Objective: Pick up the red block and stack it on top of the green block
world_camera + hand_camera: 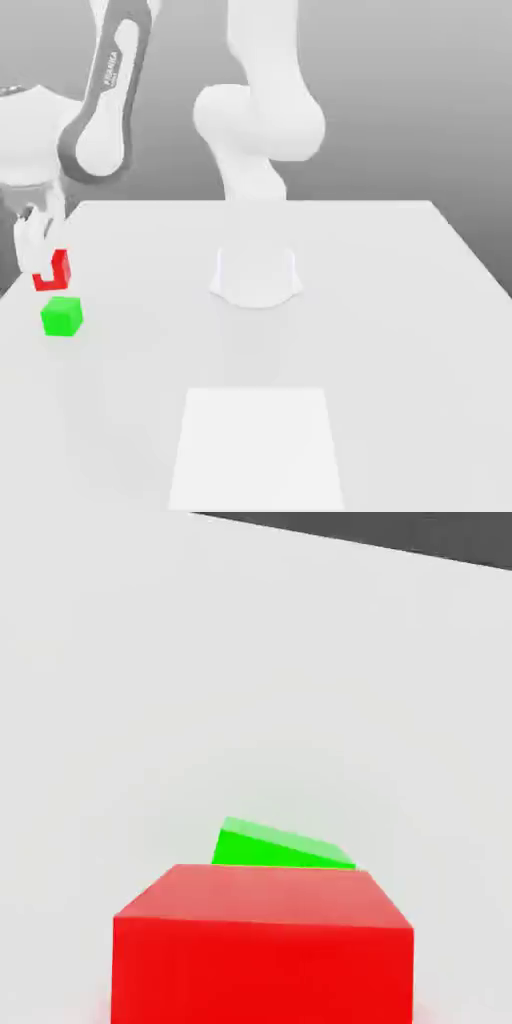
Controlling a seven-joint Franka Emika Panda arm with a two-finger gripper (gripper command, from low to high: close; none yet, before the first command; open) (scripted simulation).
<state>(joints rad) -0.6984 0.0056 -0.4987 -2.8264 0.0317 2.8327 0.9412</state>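
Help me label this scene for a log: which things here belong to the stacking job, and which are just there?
Part of the job:
- red block, at the gripper
- green block, on the table

Just there:
- white table
- pale square patch on the table's near side

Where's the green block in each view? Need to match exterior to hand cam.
Exterior view: the green block sits on the table near the exterior view's left edge, just below the red block in the picture.
Hand view: the green block shows as a wedge peeking out behind the red block, which hides most of it.
Shared landmark: the red block, right next to the green one in both.
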